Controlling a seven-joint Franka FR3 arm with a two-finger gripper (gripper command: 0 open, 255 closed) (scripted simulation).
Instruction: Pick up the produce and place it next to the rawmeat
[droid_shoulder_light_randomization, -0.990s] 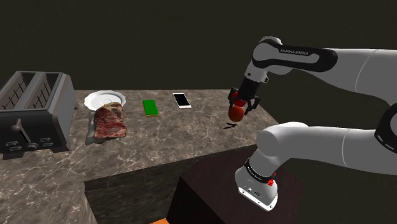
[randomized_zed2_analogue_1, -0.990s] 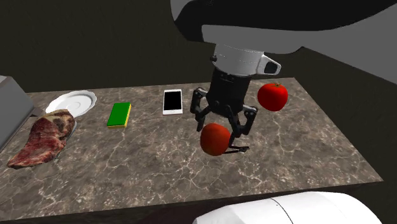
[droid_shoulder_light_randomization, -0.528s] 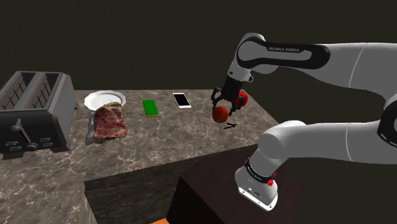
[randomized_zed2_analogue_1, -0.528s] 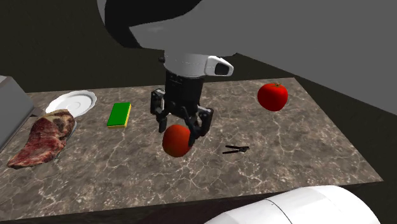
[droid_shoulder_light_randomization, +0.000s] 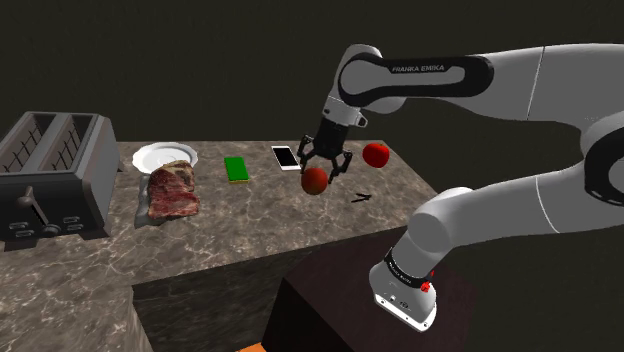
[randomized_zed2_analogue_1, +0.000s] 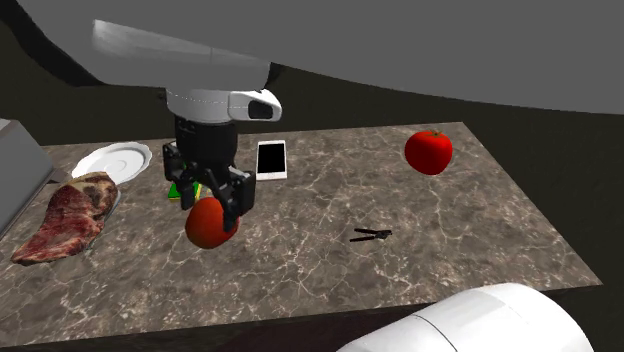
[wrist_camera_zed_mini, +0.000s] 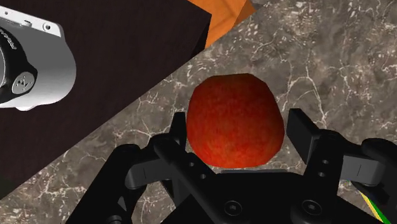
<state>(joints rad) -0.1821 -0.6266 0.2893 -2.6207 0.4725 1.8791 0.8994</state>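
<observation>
Red apple (randomized_zed2_analogue_1: 205, 228) clasped aloft in the claw (randomized_zed2_analogue_1: 213, 205), well apart from flat-lying raw meat (randomized_zed2_analogue_1: 68, 220)

**Bystanders on the marble-patterned countertop**

Seen from the shoulder view, a white phone (droid_shoulder_light_randomization: 286, 157) lies face up near the far edge of the countertop (droid_shoulder_light_randomization: 250, 225). At its 9 o'clock lies a green sponge (droid_shoulder_light_randomization: 236, 169), and farther at 9 o'clock a white plate (droid_shoulder_light_randomization: 160, 155). A grey toaster (droid_shoulder_light_randomization: 50, 175) stands at the plate's 8 o'clock. A stemmed red fruit (droid_shoulder_light_randomization: 376, 154) is at the phone's 3 o'clock, and a small black object (droid_shoulder_light_randomization: 361, 197) at its 4 o'clock.
</observation>
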